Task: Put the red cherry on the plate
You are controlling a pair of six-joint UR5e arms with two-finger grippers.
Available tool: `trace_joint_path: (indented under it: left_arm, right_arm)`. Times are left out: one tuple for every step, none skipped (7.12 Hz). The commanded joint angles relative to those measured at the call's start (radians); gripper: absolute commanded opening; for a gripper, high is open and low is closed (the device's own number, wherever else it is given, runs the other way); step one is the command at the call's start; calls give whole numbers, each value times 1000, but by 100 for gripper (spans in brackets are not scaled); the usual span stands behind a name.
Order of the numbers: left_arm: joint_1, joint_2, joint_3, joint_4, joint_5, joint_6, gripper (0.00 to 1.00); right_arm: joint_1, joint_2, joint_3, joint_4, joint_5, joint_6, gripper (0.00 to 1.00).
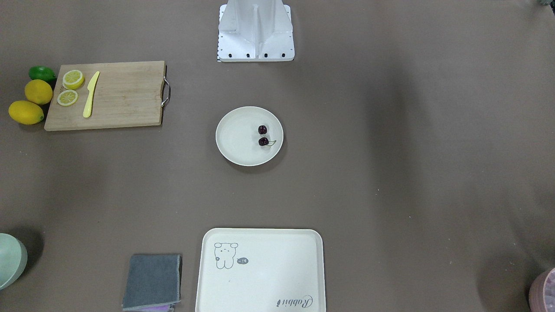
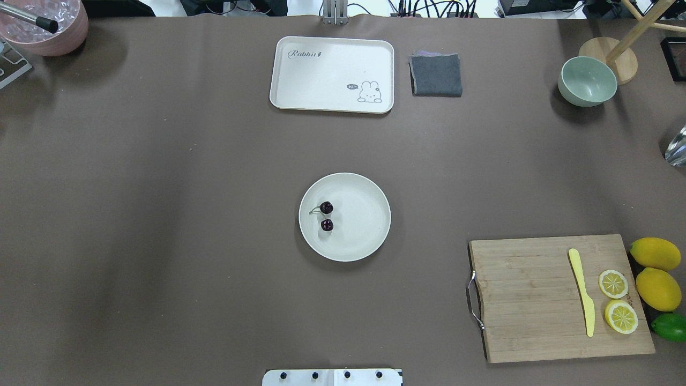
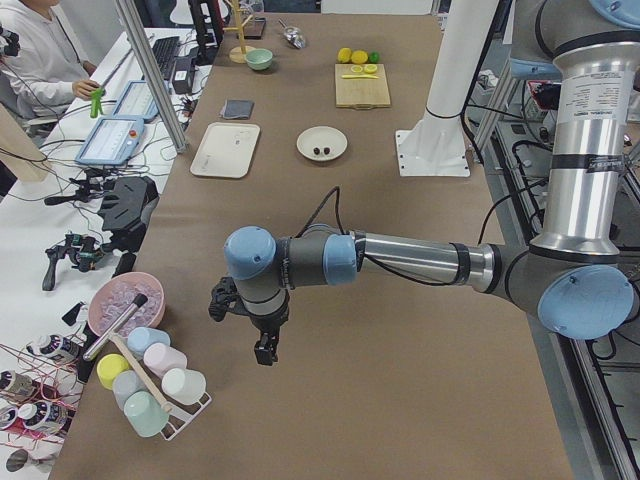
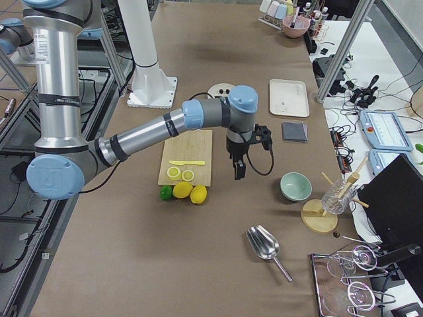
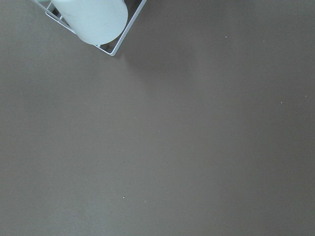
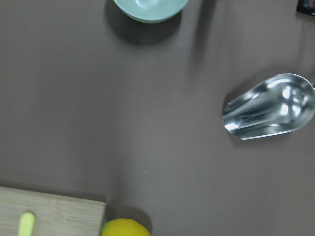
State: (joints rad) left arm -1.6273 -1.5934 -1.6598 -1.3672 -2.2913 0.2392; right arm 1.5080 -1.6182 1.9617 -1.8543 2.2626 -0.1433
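Red cherry [image 2: 326, 216]: glossy dark maroon pair, thin stem, on plate [image 2: 364, 236]

The left arm [image 3: 410, 258] stretches out level, with the left gripper [image 3: 264, 350] hanging straight down at its end. The right arm [image 4: 149, 135] reaches out the same way above the right gripper [image 4: 238, 170]. How far the fingers are spread is not clear.

A long table [image 2: 161, 214] under a dull brown cover fills the middle of the room. Along its far side runs a white bench [image 3: 25, 225] strewn with cables and tablets [image 3: 110, 140], behind slanting aluminium posts [image 3: 150, 70]. The light is soft and even.
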Motion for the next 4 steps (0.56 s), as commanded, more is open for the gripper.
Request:
trace_joint_path:
  left_arm:
    - [1,4,0,-3,1,0,98]
    - [3,3,0,-4,-2,0,98]
    - [3,3,0,-6,-2,-4,98]
    - [3,6,-3,-7,-4,-4,98]
  right_arm:
    - [203,-106,-82,9,-8,-292,100]
    - [218,-123,-99,6,-6,-277,100]
    - [231,-124,-115,7,-11,-280,100]
    - [231,-126,-142,9,0,-280,100]
